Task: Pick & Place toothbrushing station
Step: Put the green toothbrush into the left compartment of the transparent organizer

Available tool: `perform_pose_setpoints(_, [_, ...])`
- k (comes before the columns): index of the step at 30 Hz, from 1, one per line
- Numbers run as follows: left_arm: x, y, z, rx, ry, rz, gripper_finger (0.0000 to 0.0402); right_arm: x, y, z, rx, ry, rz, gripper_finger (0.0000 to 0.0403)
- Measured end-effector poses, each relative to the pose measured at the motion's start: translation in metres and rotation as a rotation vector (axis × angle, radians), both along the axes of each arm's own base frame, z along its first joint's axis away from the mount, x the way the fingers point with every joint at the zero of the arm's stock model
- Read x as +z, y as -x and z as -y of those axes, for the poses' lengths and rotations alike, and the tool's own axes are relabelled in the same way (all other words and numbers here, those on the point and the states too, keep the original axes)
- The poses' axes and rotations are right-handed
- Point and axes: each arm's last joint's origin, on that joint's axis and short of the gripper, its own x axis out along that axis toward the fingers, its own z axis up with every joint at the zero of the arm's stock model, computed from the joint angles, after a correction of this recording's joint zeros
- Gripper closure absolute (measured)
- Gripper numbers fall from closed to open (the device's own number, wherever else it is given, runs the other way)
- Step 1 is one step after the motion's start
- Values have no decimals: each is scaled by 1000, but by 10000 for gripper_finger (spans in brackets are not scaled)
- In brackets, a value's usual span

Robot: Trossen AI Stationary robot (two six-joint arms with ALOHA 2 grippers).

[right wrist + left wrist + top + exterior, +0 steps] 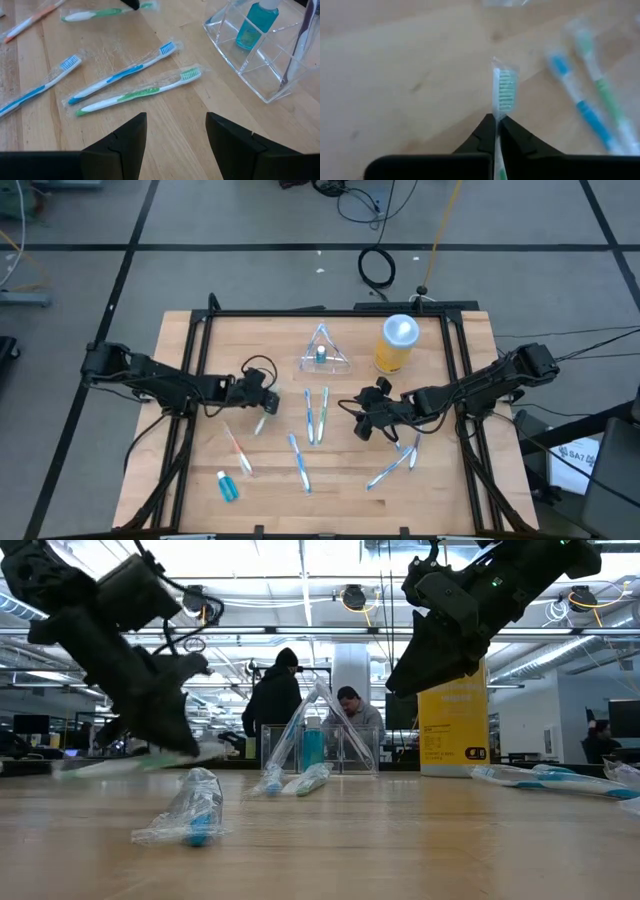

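Your left gripper (496, 120) is clamped on one wrapped green toothbrush (504, 90).
Right gripper (175, 125) gapes empty above two toothbrushes; one clear station (324, 352), one yellow jar (397, 343).

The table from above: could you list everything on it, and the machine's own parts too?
toothbrushing station: one, clear plastic, back centre
teal bottle: one, standing inside the station
yellow jar: one, white lid, just right of the station
centre toothbrushes: two, blue and green, wrapped, side by side mid-table
blue toothbrush: one, wrapped, front centre
orange toothbrush: one, wrapped, front left
right toothbrushes: two, bluish, front right
small bottle: one, teal, front left
table: one, light wood
people: at least two, in the room behind
left hand: dark, left of centre, shut on a green toothbrush
right hand: dark, open, empty, right of the centre toothbrushes
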Motion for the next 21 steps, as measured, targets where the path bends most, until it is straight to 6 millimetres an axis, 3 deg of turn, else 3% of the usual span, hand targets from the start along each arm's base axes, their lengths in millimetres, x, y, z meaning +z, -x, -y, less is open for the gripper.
perform_pose_setpoints(6, [30, -7, -2, -6, -149, 232, 394, 0, 0, 0, 0, 0, 0, 204])
perform_pose_setpoints(14, [86, -17, -5, -8, -512, 634, 396, 0, 0, 0, 3, 3, 1, 204])
perform_pose_setpoints(21, [95, -20, -19, 71, -656, 662, 396, 0, 0, 0, 13, 18, -3, 204])
